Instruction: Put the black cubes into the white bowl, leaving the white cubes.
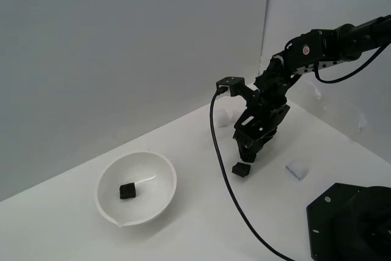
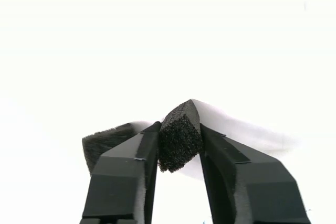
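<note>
One small matte black cube is sitting clenched cornerwise between your gripper jaws (another lying beside); lifting risks twisting it free.

White tabletop, matte, evenly lit. Plain grey wall behind it; second wall panel meets it at a vertical corner seam toward the exterior view's right. Tabletop washed out to near-pure white in the wrist view.

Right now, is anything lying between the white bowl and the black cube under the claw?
No. In the exterior view, only bare white surface separates the bowl from the cube at the gripper; a black cable runs just beside that cube.
</note>
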